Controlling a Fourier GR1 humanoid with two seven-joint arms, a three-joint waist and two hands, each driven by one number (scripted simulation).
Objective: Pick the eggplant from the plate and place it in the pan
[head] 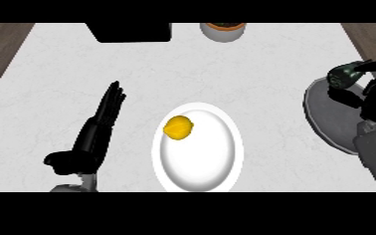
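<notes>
A dark eggplant with a greenish end sits at the far right, over the back rim of the grey pan. My right hand comes in from the right edge above the pan, its black fingers curled round the eggplant's lower side. The white plate lies at the centre front with a yellow fruit on its upper left part. Left of the plate, my left hand rests open, fingers straight and pointing away from me.
A black box-like object stands at the counter's back edge, with a white bowl holding something orange beside it. Bare white counter lies between the plate, the pan and the back.
</notes>
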